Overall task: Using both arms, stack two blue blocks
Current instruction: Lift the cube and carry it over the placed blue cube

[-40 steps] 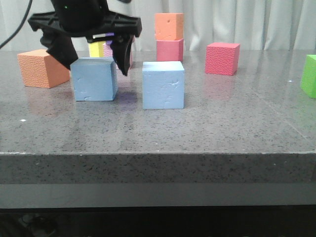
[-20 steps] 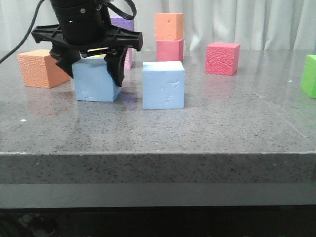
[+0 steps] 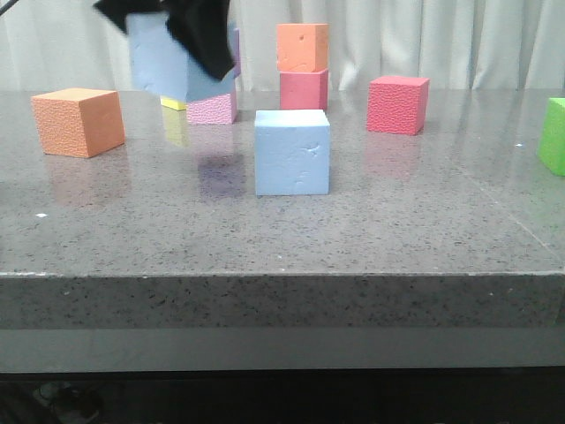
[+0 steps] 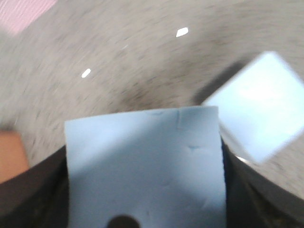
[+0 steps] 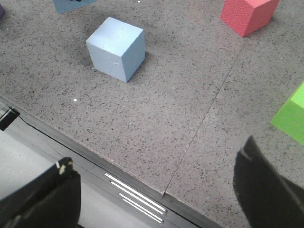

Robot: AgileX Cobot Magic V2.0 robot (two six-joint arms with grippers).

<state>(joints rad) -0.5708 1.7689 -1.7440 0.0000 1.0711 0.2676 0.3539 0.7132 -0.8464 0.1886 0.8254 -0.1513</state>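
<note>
Gripping one blue block (image 3: 157,55) in the air at upper left of the front view, left tool (image 3: 181,31) clamped on it | second blue block (image 3: 292,152) sits on the bench (image 3: 371,221), centre frame, right of the lifted one | right tool (image 5: 156,190) spread wide over the bench's near edge, holding nothing

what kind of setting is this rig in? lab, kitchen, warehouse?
Most likely a lab or test bench: a speckled grey stone-look table, scattered coloured foam cubes such as the orange cube and red cube, and a plain pale curtain behind. No household items visible.
</note>
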